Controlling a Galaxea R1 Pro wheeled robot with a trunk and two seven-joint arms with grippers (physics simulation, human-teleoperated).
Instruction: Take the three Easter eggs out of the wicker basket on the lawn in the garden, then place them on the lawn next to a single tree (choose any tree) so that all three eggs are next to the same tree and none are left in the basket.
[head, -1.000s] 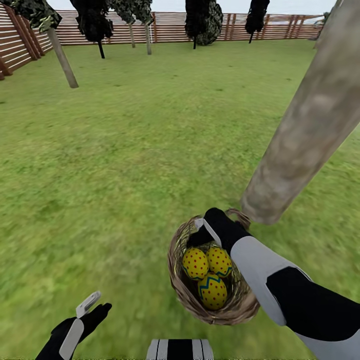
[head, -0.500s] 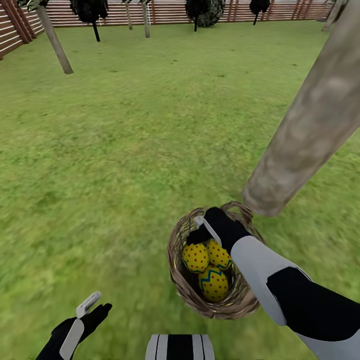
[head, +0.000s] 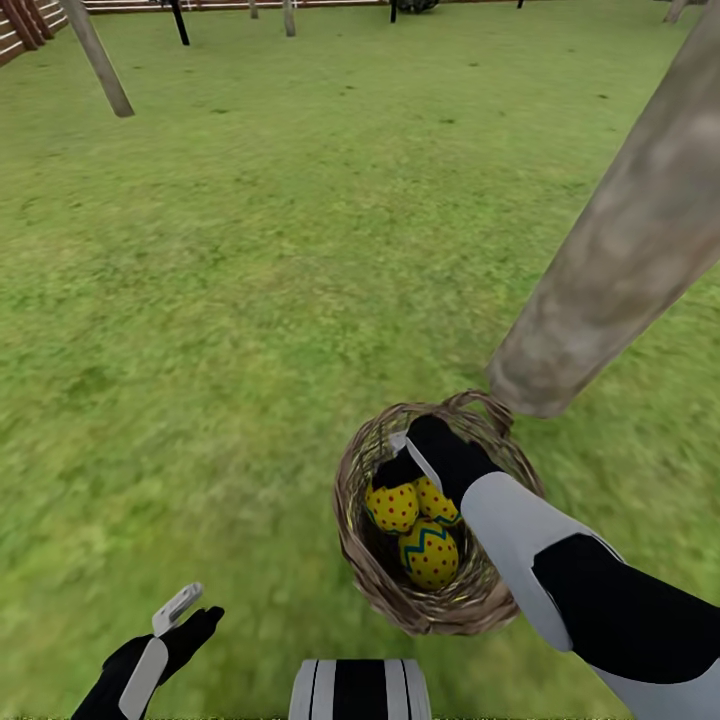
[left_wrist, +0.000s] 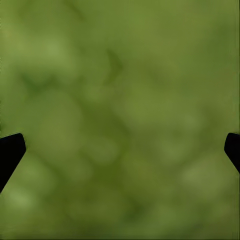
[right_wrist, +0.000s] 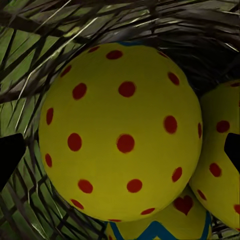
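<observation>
The wicker basket (head: 365, 560) stands on the lawn (head: 220, 300) right at the foot of a thick grey-brown tree trunk (head: 620, 250). Three yellow Easter eggs lie inside: a dotted egg (head: 392, 506), a second dotted egg (head: 440, 502) and a zigzag-banded egg (head: 430, 555). My right gripper (head: 400, 470) reaches down into the basket, open. In the right wrist view, the right gripper (right_wrist: 121, 152) has its fingertips (right_wrist: 10, 155) on either side of the big dotted egg (right_wrist: 122, 115), apart from it. My left gripper (head: 178, 612) hangs open over bare grass, as the open left gripper (left_wrist: 120, 152) also appears in the left wrist view.
A thin leaning trunk (head: 98, 58) stands far off at the back left, with other thin trunks (head: 288, 16) along the far edge. A bit of brown fence (head: 20, 25) shows in the top left corner. Wide grass stretches to the left of the basket.
The camera has tipped downward, so the fence and treetops slid out at the top. The basket rim now stands higher around my right gripper, which is closer to the eggs.
</observation>
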